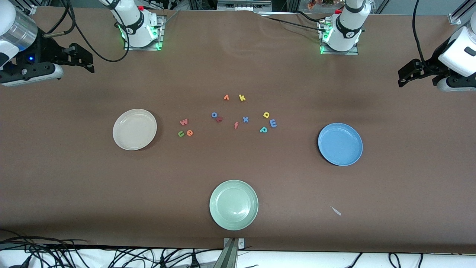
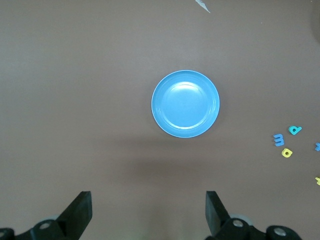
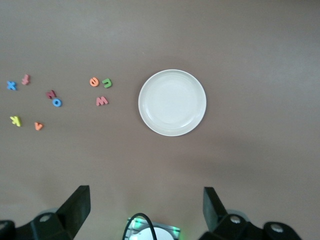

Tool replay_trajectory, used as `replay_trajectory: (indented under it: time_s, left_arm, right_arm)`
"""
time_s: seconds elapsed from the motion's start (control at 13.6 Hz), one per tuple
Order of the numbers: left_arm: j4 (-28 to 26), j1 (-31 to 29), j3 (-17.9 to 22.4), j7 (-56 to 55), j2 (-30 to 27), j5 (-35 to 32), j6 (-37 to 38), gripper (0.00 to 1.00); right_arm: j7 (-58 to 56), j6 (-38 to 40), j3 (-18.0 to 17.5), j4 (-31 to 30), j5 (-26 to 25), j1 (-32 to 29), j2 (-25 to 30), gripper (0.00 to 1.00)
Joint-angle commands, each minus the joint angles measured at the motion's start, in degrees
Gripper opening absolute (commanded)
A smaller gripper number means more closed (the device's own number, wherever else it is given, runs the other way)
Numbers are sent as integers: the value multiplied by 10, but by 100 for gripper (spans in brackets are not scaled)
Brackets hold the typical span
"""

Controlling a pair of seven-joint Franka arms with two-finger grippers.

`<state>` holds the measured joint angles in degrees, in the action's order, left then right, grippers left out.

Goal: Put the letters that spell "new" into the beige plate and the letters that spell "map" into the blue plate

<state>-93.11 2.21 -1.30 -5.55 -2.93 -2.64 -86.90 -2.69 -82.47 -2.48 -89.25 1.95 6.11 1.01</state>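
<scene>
— Nearest the front camera sits the pale green plate point(image 1: 233, 204), low in the middle of the frame. It plays no part. Where are the letters?

— Mid-frame. The pink w point(image 1: 183, 121), green n point(image 1: 181, 134) and orange e point(image 1: 190, 133) are bunched just beside the beige plate point(image 1: 134, 129), toward the right arm's end. The yellow a point(image 1: 266, 115), blue m point(image 1: 273, 123) and teal p point(image 1: 263, 129) are bunched nearer the blue plate point(image 1: 340, 144), toward the left arm's end.

— And the claws?

— Both hang spread open and empty in the frame's top corners. The right claw point(image 1: 83, 59) is by the beige plate's end and the left claw point(image 1: 405, 76) by the blue plate's. I'd judge each arm takes its own trio, reaching toward the table's middle.

— Do the wrist views add anything?

— The right wrist view shows w, n and e close by the beige plate, but no a, m or p. The left wrist view centres the blue plate, with those three at its edge.
</scene>
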Motion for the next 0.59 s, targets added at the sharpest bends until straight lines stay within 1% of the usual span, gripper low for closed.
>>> replay_trajectory:
  time_s: [0.0,0.15,0.29,0.37,0.52]
  left_arm:
    - [8,-4,1,12,-7,14,12,100]
    - [8,-7,3,13,-7,14,24,100]
    - [10,-25,2,21,-7,14,34,100]
    - [15,-26,3,34,-7,14,40,100]
    - [16,-50,3,65,-7,15,65,100]
  right_arm:
    - [13,-4,10,-9,20,1,6,100]
    - [13,-4,12,-18,20,1,5,100]
    - [14,-5,18,-27,19,1,7,100]
    - [15,-4,18,-27,17,1,7,100]
    - [42,-2,17,-28,12,2,6,100]
